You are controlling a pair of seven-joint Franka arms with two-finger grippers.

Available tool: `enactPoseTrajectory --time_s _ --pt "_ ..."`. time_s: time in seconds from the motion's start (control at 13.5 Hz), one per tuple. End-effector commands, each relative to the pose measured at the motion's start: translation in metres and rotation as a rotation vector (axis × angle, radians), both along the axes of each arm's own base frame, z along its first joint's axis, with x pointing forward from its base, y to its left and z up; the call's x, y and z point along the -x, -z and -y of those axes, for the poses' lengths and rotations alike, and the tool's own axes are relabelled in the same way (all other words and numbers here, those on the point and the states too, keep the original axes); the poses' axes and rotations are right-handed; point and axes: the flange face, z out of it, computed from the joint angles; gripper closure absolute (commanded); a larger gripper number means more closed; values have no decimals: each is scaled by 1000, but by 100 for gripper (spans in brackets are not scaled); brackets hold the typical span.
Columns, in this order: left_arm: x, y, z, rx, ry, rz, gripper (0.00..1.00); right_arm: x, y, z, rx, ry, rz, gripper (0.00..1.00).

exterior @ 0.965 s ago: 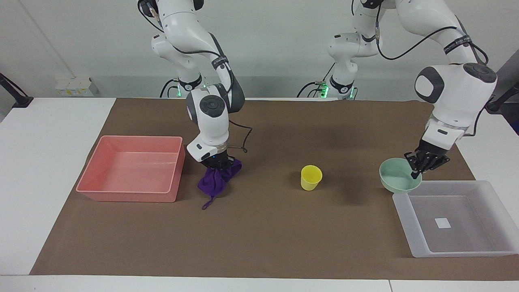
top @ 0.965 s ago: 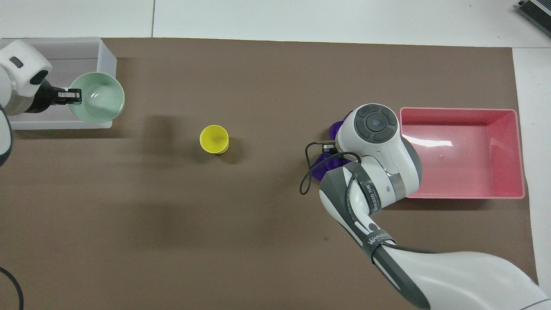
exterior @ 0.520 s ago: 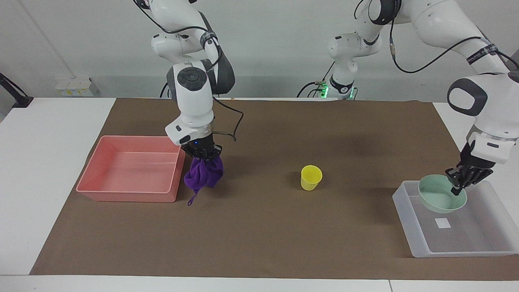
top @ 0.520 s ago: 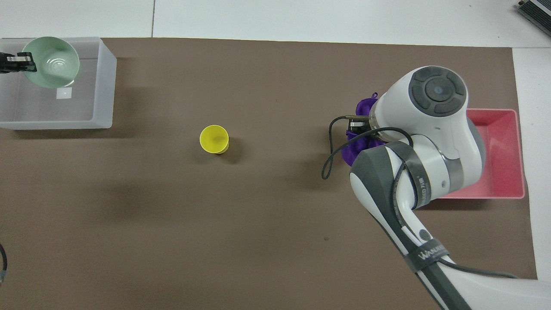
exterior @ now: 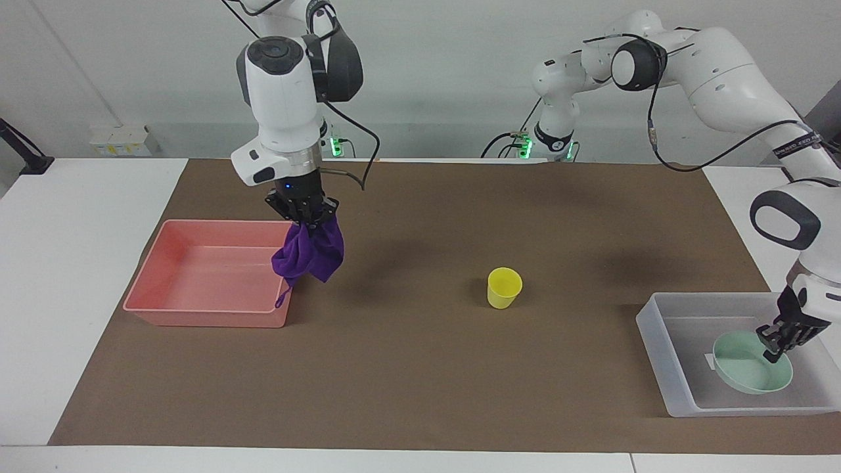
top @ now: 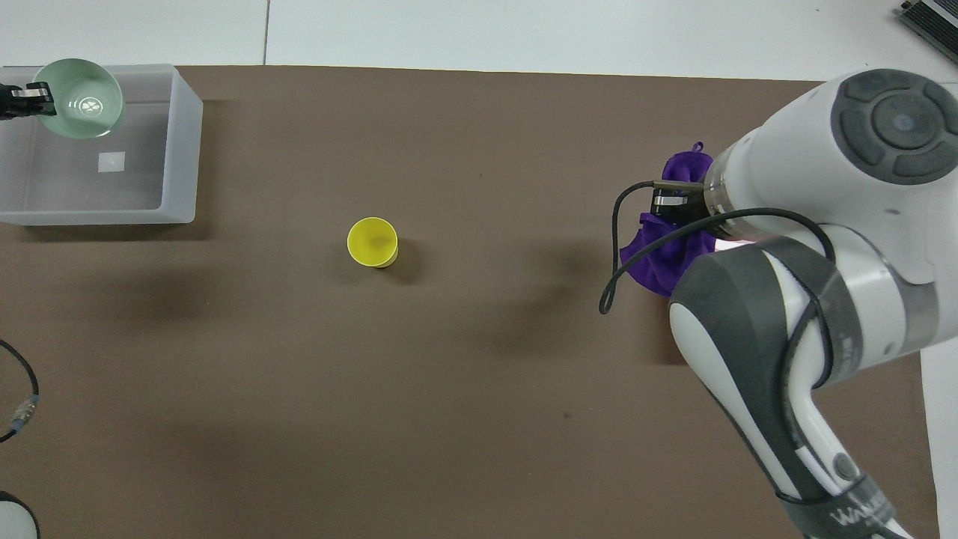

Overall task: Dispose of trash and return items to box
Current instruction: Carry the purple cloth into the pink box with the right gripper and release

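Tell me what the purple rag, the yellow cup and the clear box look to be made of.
Purple rag: soft cloth; hangs in limp folds.
Yellow cup: likely plastic; smooth, opaque, rigid.
Clear box: probably plastic; translucent, frosted walls.

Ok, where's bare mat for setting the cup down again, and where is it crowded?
Bare mat lies all around the cup: between it and the pink tray, and between it and the box. Crowded: the tray's edge, where the right claw dangles the rag, and the box, with bowl and left claw.

Right arm [exterior: 282,98] raised, left arm [exterior: 742,72] lowered, both jaws clamped.
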Motion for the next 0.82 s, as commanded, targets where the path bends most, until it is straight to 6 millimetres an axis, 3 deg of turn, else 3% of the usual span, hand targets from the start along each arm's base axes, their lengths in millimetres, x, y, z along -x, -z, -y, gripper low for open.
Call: enactPoseTrajectory --time_s 0.0,0.15,0.3,0.45,0.52,0.74 --pt "-4 7 -2 9 -2 3 100 3 -28 20 9 -24 -19 100" --pt "1 19 -5 9 -7 -20 100 6 -47 46 16 -59 -37 100" --pt "1 20 -5 9 -8 -22 100 6 -52 83 23 -108 -55 100" --pt "17 36 -18 -2 -21 -45 100 7 -42 131 26 -160 -76 100" --pt "25 49 -11 -4 -20 -35 100 8 -36 150 12 -185 -79 100" --pt "37 57 -11 1 -22 -53 100 32 13 210 0 -182 -46 100"
